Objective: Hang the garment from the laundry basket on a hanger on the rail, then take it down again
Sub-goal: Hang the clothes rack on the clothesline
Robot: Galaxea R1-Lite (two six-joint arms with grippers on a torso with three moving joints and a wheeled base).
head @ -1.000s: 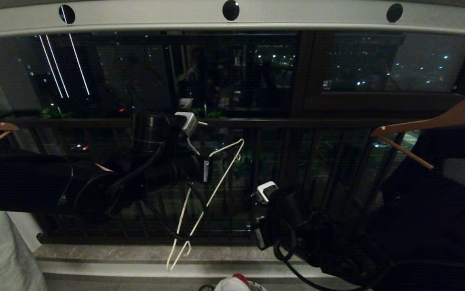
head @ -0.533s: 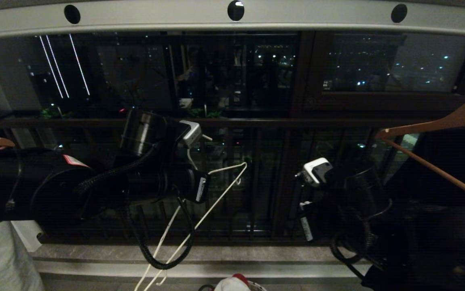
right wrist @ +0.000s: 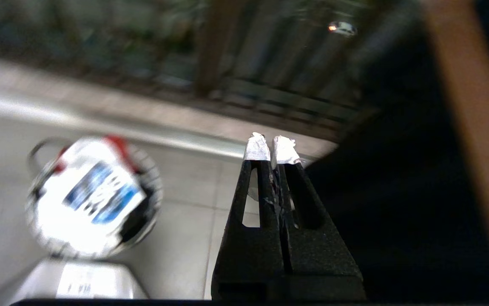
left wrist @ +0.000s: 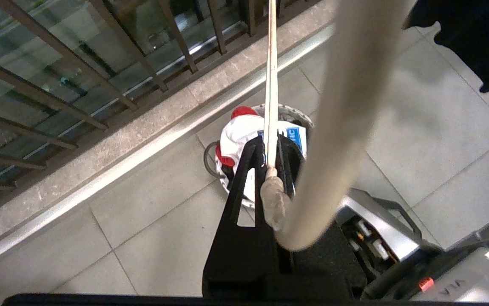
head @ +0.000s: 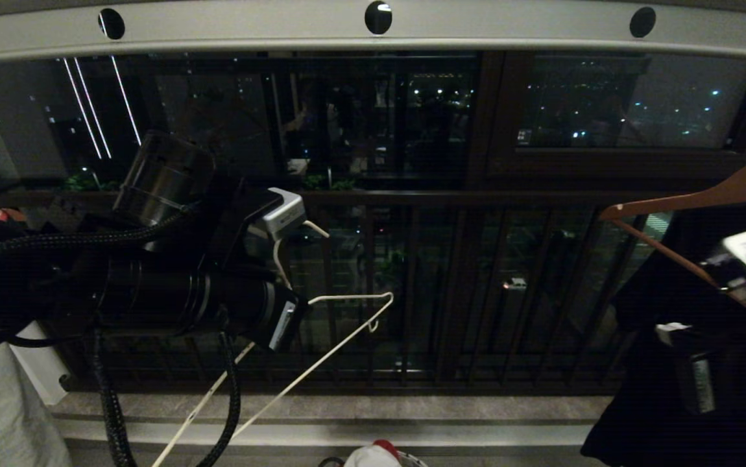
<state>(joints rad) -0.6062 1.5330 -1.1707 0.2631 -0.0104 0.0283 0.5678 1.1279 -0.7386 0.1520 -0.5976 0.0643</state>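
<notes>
The left gripper (left wrist: 272, 163) clenched the hanger (head: 340, 337) below the rail (head: 477, 29); the right gripper (right wrist: 272, 148) (jaws clenched, empty) hovered. The garment (left wrist: 244, 131) sat in the laundry basket (left wrist: 297, 117); thin wire risked twisting loose.

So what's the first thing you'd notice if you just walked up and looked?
Probably the left gripper, held up before the dark balcony bars, shut on a thin white wire hanger that slants down toward the floor. Below it on the tiles sits the laundry basket with the white T-shirt bundled inside. Above, the pale rail with round holes crosses the top of the head view.
</notes>
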